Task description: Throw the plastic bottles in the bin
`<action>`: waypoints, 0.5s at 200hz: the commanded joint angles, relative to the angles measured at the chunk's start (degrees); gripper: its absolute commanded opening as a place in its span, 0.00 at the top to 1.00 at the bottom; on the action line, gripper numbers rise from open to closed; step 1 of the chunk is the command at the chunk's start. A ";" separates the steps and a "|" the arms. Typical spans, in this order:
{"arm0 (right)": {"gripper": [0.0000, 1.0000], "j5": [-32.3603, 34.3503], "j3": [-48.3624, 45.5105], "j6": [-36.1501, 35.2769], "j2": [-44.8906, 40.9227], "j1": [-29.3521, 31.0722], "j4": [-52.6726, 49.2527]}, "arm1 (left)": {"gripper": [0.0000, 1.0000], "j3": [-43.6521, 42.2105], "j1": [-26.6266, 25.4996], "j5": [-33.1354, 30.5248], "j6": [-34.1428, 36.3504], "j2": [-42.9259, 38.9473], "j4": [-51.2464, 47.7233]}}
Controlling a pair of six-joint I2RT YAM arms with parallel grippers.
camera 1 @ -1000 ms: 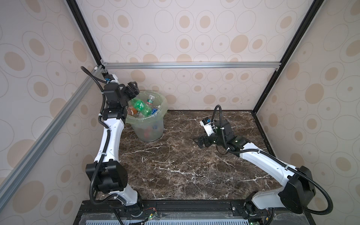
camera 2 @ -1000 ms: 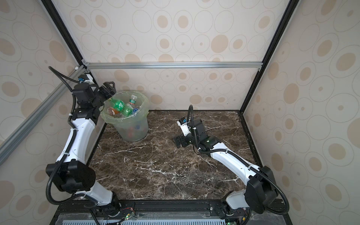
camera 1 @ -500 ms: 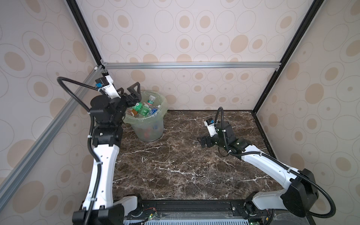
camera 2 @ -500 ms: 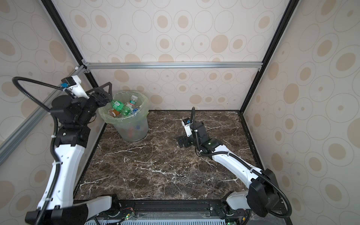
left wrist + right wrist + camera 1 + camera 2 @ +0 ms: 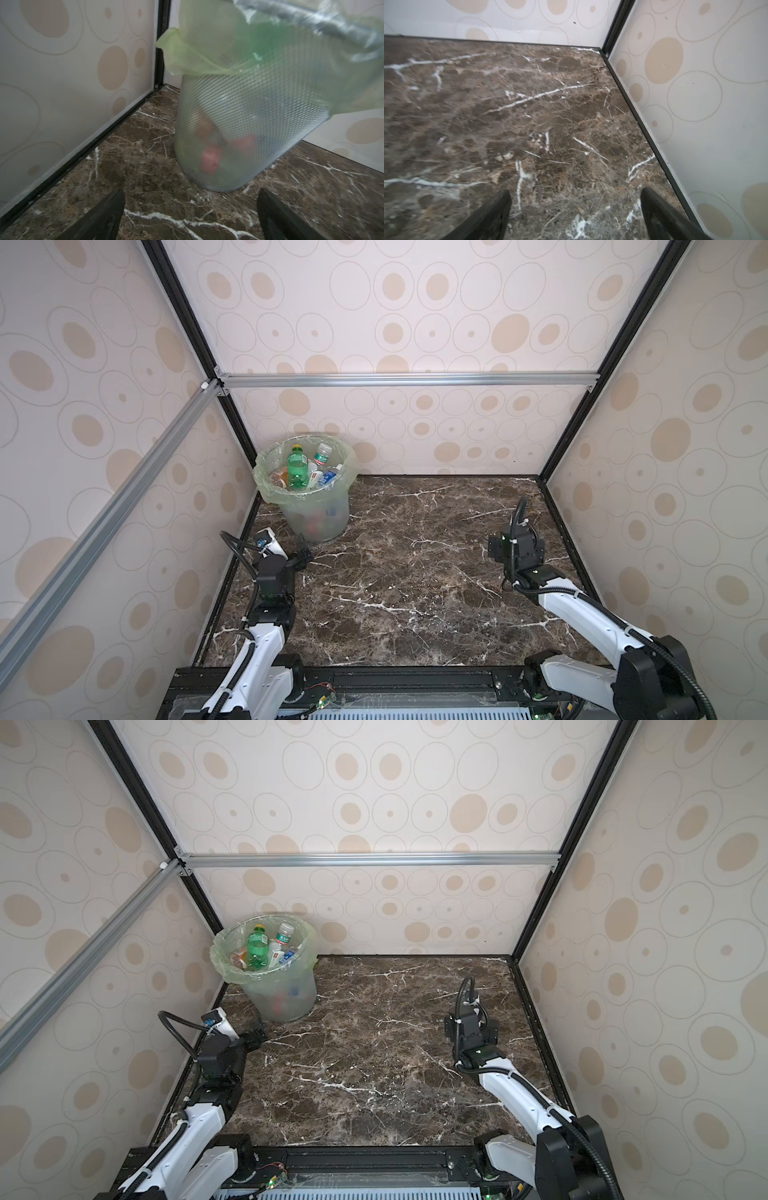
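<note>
Hovering just short of the bin, my left tool gapes empty, nearer than my right tool, likewise spread and empty; the plastic bottles sit jumbled inside that bin.

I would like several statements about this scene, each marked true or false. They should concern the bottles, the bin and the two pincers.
1. The green bottle lies inside the bin. True.
2. The left pincer grips a bottle. False: its jaws stand open with nothing between them, low near the base of the bin.
3. The bin stands at the far left corner of the table. True.
4. A bottle lies on the marble in front of the right pincer. False: only bare marble shows there.
5. The right pincer is open. True.
</note>
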 commanded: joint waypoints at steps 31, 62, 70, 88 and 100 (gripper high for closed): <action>0.00 2.77 -6.98 -7.45 5.59 -0.38 22.96 | 0.01 -9.98 -1.35 -8.49 8.93 19.79 41.45; 0.00 -0.73 -10.39 -10.98 10.90 -2.43 35.73 | 0.01 -10.13 -1.06 -3.19 14.64 29.28 53.86; 0.00 -1.42 -10.79 -11.50 13.02 -2.58 39.18 | 0.01 -10.38 -0.97 -0.73 15.27 32.18 56.98; 0.00 -3.08 -11.37 -13.84 16.53 -2.63 46.00 | 0.01 -10.24 -0.85 4.35 17.23 43.34 69.65; 0.00 -5.26 -10.88 -11.55 17.22 -3.20 45.06 | 0.01 -7.25 -0.83 6.03 17.57 39.43 57.69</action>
